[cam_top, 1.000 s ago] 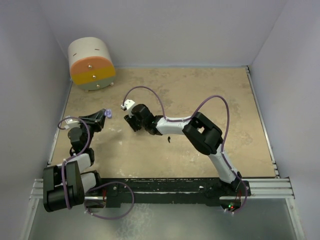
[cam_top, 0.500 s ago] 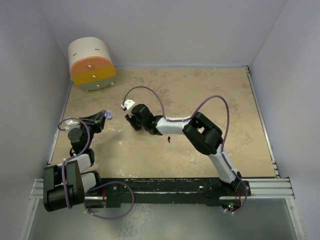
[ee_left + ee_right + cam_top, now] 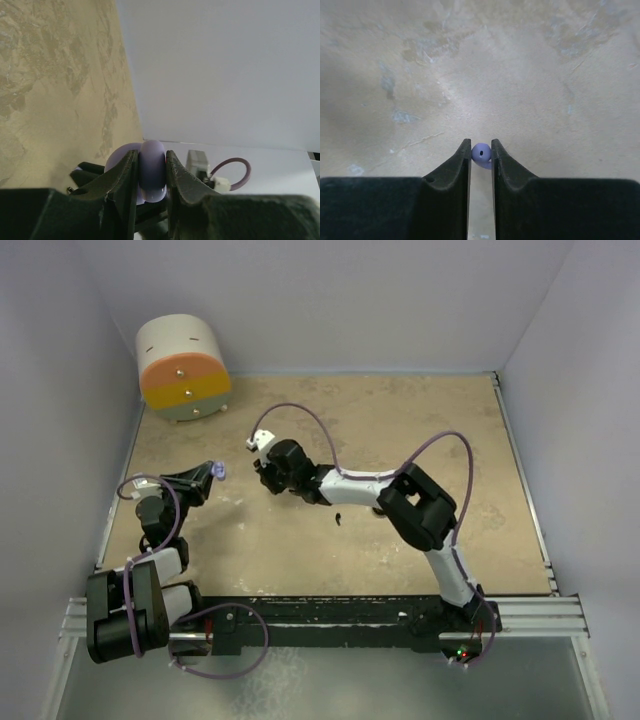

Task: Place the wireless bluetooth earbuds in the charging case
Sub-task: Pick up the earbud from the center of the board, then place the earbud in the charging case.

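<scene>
Top: high, rear, whole table [image 3: 420, 430]. Wrists: close behind left end effector [image 3: 151, 155], right end effector [image 3: 481, 145].

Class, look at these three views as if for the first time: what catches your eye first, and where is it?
A white drum with an orange-and-yellow face sits in the table's far left corner. On the left, the left jaws clamp a rounded lavender case, while the right jaws, left of the table's middle, pinch a tiny lavender earbud.
</scene>
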Motion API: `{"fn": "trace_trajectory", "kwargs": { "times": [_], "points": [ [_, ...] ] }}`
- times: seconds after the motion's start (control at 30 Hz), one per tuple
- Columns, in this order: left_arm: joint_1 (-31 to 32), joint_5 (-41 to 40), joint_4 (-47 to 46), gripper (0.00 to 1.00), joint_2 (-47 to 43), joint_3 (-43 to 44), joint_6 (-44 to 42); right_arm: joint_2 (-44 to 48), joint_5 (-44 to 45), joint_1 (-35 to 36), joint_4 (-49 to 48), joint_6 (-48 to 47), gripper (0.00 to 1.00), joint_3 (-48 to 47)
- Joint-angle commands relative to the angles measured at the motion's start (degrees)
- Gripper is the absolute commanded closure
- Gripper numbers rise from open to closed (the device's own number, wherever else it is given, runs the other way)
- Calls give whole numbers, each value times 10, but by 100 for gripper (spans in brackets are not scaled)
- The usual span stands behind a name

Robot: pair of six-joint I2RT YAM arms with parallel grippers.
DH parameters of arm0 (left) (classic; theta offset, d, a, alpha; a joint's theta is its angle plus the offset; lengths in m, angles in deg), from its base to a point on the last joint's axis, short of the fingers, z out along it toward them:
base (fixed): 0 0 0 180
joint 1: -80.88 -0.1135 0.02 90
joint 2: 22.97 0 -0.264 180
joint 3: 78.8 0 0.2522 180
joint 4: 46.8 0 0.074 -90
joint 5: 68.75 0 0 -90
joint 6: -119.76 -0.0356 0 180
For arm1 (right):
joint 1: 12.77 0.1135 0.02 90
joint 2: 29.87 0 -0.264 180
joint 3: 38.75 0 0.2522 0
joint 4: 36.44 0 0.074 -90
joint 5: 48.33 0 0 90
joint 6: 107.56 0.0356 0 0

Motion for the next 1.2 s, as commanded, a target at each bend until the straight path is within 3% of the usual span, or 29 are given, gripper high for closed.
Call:
{"fn": "trace_trajectory", "kwargs": {
  "times": [0.0, 0.23, 0.4, 0.8, 1.17],
  "points": [
    [-5, 28, -36, 100, 2, 20, -6, 105, -68, -43, -56, 29, 94, 20],
    [9, 48, -35, 100, 3, 43, -8, 205, -206, -121, -175, 87, 97, 120],
    [71, 15, -33, 100, 11, 63, -15, 258, -287, -152, -266, 146, 99, 190],
    [164, -73, -123, 100, 63, 95, 10, 360, -316, -174, -507, 360, 100, 314],
    [243, -112, -147, 100, 108, 135, -1, 328, -359, -196, -651, 561, 100, 336]
  ]
}}
